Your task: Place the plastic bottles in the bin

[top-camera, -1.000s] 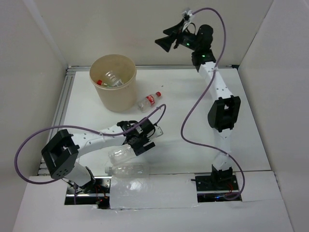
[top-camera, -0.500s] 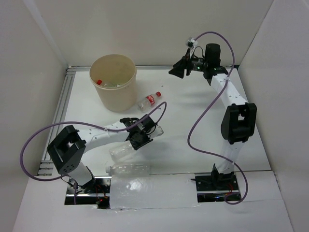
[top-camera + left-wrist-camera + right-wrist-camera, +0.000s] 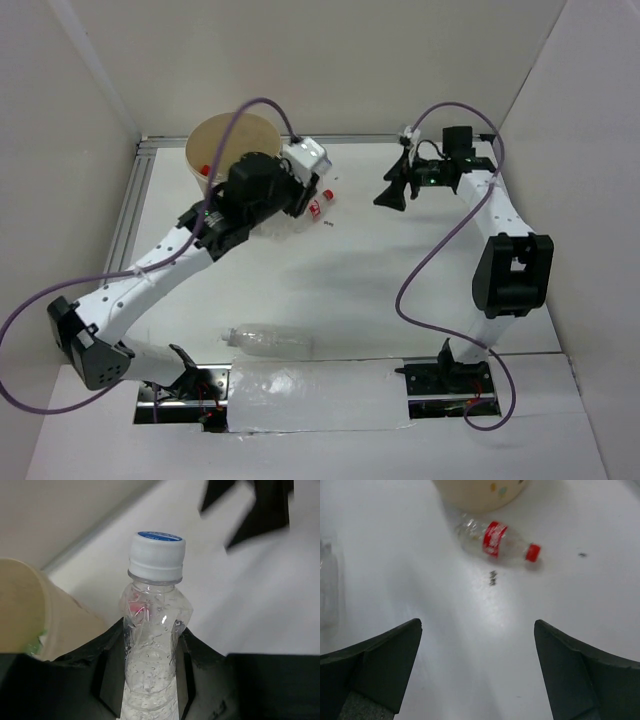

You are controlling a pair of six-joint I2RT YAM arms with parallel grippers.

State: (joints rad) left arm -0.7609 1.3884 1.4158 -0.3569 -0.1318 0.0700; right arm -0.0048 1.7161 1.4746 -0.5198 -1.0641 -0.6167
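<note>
In one sec the L gripper [image 3: 152,647] has closed tight on the white-cap bottle [image 3: 152,605] (clear, a bit crushed) and carried it from bottom centre to upper left, just beside the bin [image 3: 25,605]. Release over the rim should be next, I judge. Another clear bottle [image 3: 268,341] stays at bottom centre. The R gripper [image 3: 476,625], jaws wide and empty, now faces the red-cap bottle [image 3: 496,541].

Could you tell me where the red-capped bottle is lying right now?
In the top view, the red-capped bottle lies on its side on the table, toward the back, just right of the bin.
</note>
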